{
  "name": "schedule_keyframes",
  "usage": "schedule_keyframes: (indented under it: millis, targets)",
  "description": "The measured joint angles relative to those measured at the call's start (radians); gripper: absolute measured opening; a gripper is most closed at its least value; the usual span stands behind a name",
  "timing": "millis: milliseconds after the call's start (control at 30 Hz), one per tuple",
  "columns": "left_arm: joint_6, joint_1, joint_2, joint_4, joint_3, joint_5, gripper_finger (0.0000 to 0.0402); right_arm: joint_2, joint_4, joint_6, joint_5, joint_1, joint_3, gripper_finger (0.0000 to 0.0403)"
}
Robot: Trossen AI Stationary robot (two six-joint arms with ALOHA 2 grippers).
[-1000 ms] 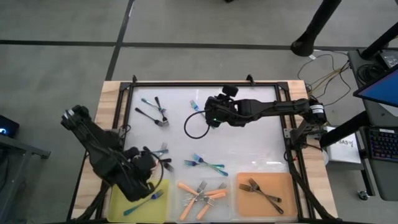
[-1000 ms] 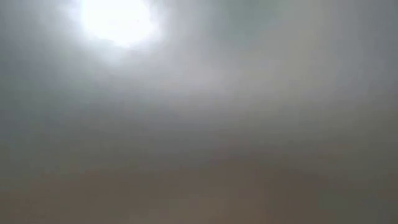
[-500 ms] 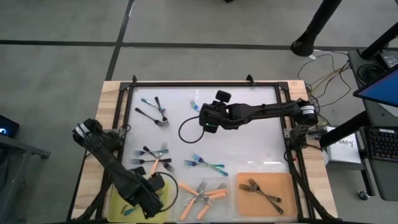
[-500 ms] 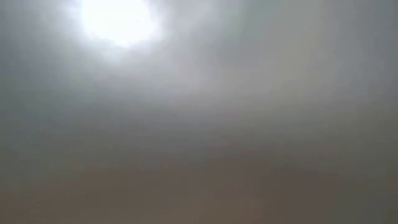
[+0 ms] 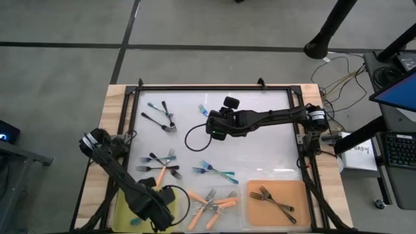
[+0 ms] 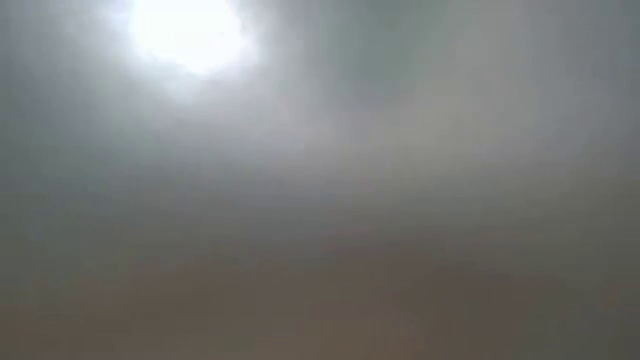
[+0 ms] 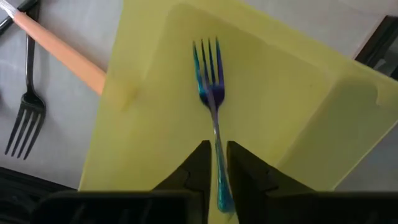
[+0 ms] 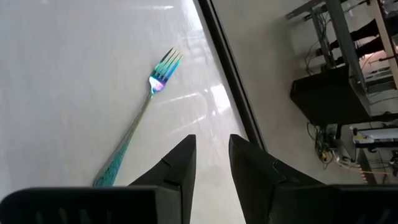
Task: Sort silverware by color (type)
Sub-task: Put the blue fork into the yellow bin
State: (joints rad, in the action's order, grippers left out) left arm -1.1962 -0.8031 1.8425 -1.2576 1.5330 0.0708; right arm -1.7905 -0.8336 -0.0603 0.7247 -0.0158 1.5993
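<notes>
A blue-teal fork lies in the yellow tray, its handle running back between the two fingers of the left gripper, tines pointing away from it. The fingers stand close on either side of the handle with a thin gap showing; whether they pinch the fork or have let it go cannot be told. Beside the tray, off to one side of this gripper, an orange-handled fork reaches the tray's edge and a dark fork lies next to it on the white mat.

A second blue-teal fork lies flat on the white mat just ahead of the right gripper and a little to one side, not between its fingers. Those fingers are slightly spread with nothing in them, hovering near the mat's black frame.

From above, the left gripper is over the yellow tray and the right gripper is near the table's far edge. Between them lie mixed forks and a blue-teal pair. Orange-handled forks fill the clear tray, dark forks the orange tray. Two dark forks and a blue one lie at the far left
</notes>
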Motion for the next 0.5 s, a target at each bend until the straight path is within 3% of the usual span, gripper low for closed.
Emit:
schedule_keyframes:
  millis: [267, 500]
  targets:
    - [0.01, -0.004, -0.001, -0.031, 0.004, -0.057, 0.0098, 0.0, 0.002, -0.056, -0.089, -0.015, 0.0, 0.009]
    - [0.032, -0.01, -0.004, -0.115, 0.003, -0.143, 0.011, 0.0, 0.052, -0.123, -0.173, -0.118, 0.0, 0.0091]
